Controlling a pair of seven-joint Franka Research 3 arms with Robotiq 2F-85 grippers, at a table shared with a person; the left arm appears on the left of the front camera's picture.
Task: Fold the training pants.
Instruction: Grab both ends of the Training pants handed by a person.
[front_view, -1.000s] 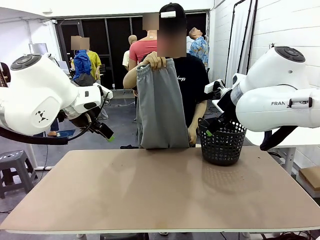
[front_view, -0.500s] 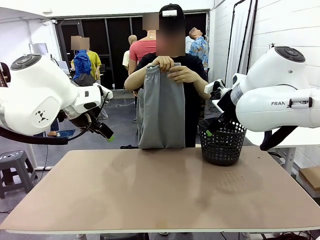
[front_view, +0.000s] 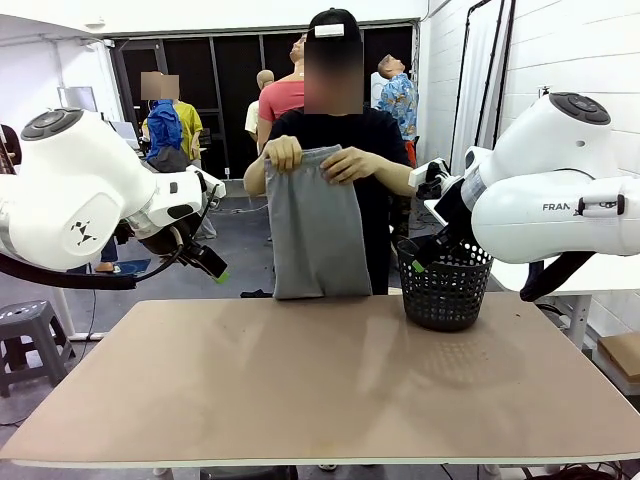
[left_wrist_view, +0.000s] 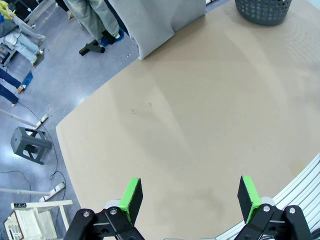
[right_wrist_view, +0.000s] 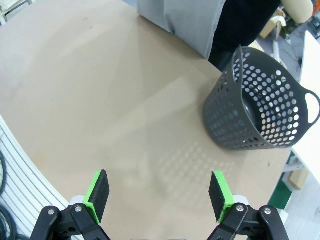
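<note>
A person at the far side of the table holds up the light grey training pants (front_view: 316, 225) by the waistband with both hands (front_view: 283, 153); the cloth hangs down to the table's far edge. The pants' lower end also appears in the left wrist view (left_wrist_view: 155, 22) and the right wrist view (right_wrist_view: 187, 19). My left gripper (left_wrist_view: 189, 196) hangs open high over the bare tabletop, nothing between its green pads. My right gripper (right_wrist_view: 159, 194) is open too, above the table near the basket. Both arms are raised at the table's sides, apart from the pants.
A black mesh basket (front_view: 445, 283) stands at the table's far right (right_wrist_view: 260, 112). The brown tabletop (front_view: 320, 380) stretches between the arms. A grey stool (left_wrist_view: 29, 145) stands on the floor off the left side. Other people stand in the background.
The person has lowered the pants a little and shifted both hands apart along the waistband, spreading it. Neither arm has moved.
</note>
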